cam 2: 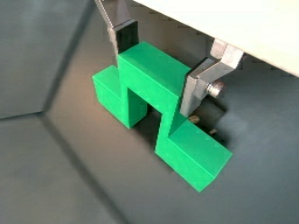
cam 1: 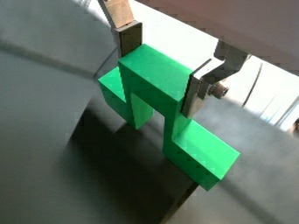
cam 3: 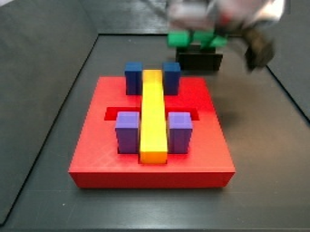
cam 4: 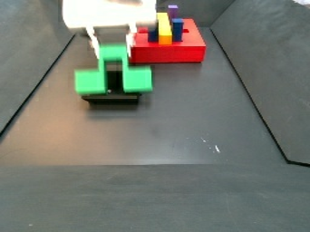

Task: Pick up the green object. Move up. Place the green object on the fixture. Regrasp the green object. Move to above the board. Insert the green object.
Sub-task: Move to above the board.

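The dark grey matte bench spreads out bare between low raised dark walls, a few pale specks on it in a side view; nothing of the room beyond shows. On it lies the large flat red rectangular slab — the board — carrying a long yellow bar flanked by blue blocks and purple blocks, with an open slot visible beside the bar. Well apart from it stands the small dark box-like fixture, and held in the air above that is the bright green stepped plastic object.

The end effector is over the green object, its silver fingers set narrowly against either side of the raised middle lobe; they clamp it and hold it. I judge this to be a carrying step at the fixture. The next move calls for a steady hold on that lobe and a carry onward — clear of the fixture walls — before travelling to above the board.
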Robot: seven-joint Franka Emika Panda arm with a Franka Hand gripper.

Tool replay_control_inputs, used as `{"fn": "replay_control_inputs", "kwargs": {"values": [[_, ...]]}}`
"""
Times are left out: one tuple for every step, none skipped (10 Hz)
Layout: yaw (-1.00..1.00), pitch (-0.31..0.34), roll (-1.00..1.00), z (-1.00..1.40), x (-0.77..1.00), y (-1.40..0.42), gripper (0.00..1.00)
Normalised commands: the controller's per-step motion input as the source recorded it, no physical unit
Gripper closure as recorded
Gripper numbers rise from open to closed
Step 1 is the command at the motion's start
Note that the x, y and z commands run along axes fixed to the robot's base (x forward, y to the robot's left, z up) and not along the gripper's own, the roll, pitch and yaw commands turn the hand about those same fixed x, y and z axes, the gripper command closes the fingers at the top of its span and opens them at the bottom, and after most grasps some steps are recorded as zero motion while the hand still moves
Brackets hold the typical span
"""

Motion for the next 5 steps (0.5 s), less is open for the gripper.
{"fn": "replay_control_inputs", "kwargs": {"values": [[-0.02,-0.028,-0.05,1.40,-0.04,-0.04,1.00],[-0.01,-0.031,-0.04,1.40,-0.06,-0.03,1.00],[-0.02,0.013,-0.02,1.40,-0.03,-0.04,1.00],[-0.03,0.030,0.00,1.40,-0.03,-0.05,1.00],[-0.02,0.048,-0.02,1.40,-0.03,-0.05,1.00]]}}
